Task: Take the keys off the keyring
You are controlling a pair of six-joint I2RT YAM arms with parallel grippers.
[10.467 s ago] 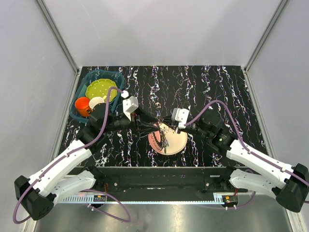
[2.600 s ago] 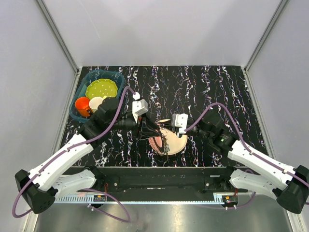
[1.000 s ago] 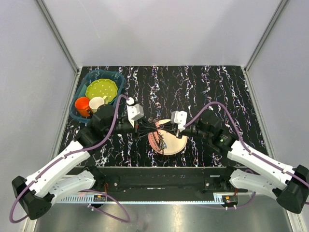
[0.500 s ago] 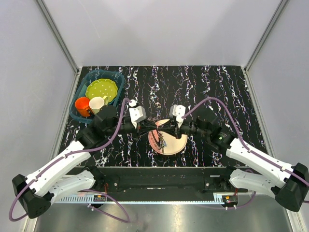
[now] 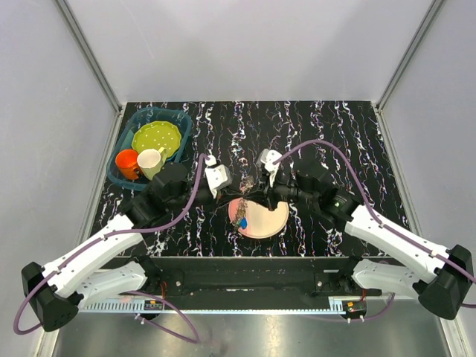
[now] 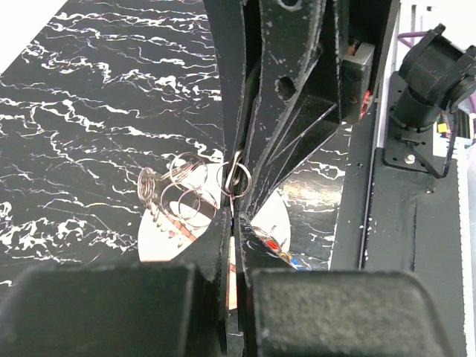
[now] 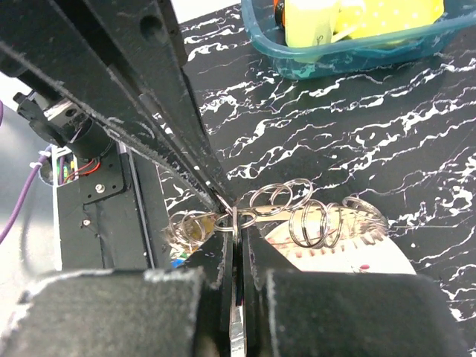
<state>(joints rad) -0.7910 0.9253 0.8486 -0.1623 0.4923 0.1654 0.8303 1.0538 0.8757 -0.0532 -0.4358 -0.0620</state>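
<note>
The keyring, a bunch of thin silvery rings, hangs in the air between both grippers above the pink plate. My left gripper is shut on one of its small rings; the left wrist view shows the ring pinched at the fingertips, with more loops to the left. My right gripper is shut on it from the other side, loops to the right. Keys with coloured heads dangle below; they also show in the left wrist view and the right wrist view.
A teal basin at the back left holds a yellow-green plate, an orange cup and a pale cup. The black marbled tabletop stretches out behind and to the right.
Both grippers have closed in on each other and come down a little. The keyring is still held above the plate, and the keys now dangle below it.
</note>
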